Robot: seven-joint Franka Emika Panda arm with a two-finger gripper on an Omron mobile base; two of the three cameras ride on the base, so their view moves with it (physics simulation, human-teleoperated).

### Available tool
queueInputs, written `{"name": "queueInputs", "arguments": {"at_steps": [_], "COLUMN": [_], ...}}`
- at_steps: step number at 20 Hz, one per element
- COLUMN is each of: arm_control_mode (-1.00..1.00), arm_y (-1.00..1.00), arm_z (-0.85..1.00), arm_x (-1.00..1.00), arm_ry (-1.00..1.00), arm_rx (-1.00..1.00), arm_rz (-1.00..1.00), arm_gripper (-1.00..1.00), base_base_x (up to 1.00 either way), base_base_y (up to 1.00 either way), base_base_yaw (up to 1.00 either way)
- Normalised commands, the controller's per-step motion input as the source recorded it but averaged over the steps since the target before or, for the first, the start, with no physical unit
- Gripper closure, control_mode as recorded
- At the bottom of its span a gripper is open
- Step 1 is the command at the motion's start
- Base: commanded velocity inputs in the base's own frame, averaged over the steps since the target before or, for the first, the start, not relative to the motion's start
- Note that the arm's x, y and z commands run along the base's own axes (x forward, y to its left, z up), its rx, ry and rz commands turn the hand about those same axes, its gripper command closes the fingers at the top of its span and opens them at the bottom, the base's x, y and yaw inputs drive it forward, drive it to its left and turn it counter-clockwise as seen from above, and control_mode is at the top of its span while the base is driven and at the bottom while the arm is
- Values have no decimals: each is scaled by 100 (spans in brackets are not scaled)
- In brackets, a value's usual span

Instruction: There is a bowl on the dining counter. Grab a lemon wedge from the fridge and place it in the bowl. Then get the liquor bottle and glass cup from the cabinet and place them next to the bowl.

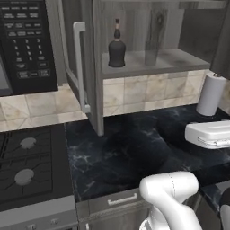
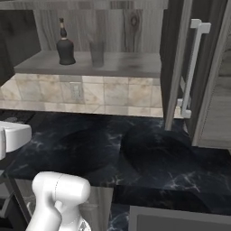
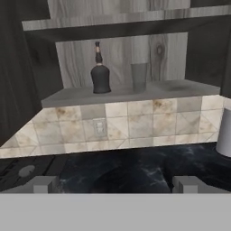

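The cabinet (image 1: 92, 67) is standing open, its door swung out to the left with the long silver handle (image 1: 80, 67) facing the room. On its lower shelf the liquor bottle (image 1: 117, 47) is standing upright, and the glass cup (image 1: 151, 53) is standing to the right of it, apart from it and not touching. The hand view is looking straight at both of them across the black worktop (image 1: 130, 152), with the bottle a little left of centre. The gripper (image 3: 115, 184) is hovering well short of the shelf and a little higher than it, its fingertips (image 3: 43, 184) spread wide with nothing between them.

Judging by this, the step in hand is the fetching from the cabinet, with the bottle looking like the first target; whether the lemon wedge is already in the bowl cannot be told from here. The next move is calling for a reach forward over the worktop, bringing the spread fingers level with the bottle's round body, not its thin neck, and keeping clear of the cup and the shelf edge. The cup is see-through and faint against the wood grain, so its exact outline is hard to make out. A paper towel roll (image 1: 210, 94) is standing at the right, well away from the path.
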Motion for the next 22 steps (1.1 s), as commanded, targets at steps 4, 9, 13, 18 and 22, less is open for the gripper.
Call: {"name": "queueInputs", "arguments": {"at_steps": [4, 9, 13, 18, 22], "arm_control_mode": [100, 100, 100, -100, -100], "arm_y": [0, 0, 0, -8, 2], "arm_z": [0, 0, 0, 8, 58], "arm_x": [0, 0, 0, 59, 70], "arm_ry": [0, 0, 0, 0, -5], "arm_rx": [0, 0, 0, 0, -9], "arm_rz": [0, 0, 0, 5, 0], "arm_gripper": [-100, -100, -100, -100, -100], "base_base_x": [100, 100, 82, 11, 0], "base_base_y": [-18, -17, -1, -1, 0], "base_base_yaw": [28, 33, 19, 2, 0]}}
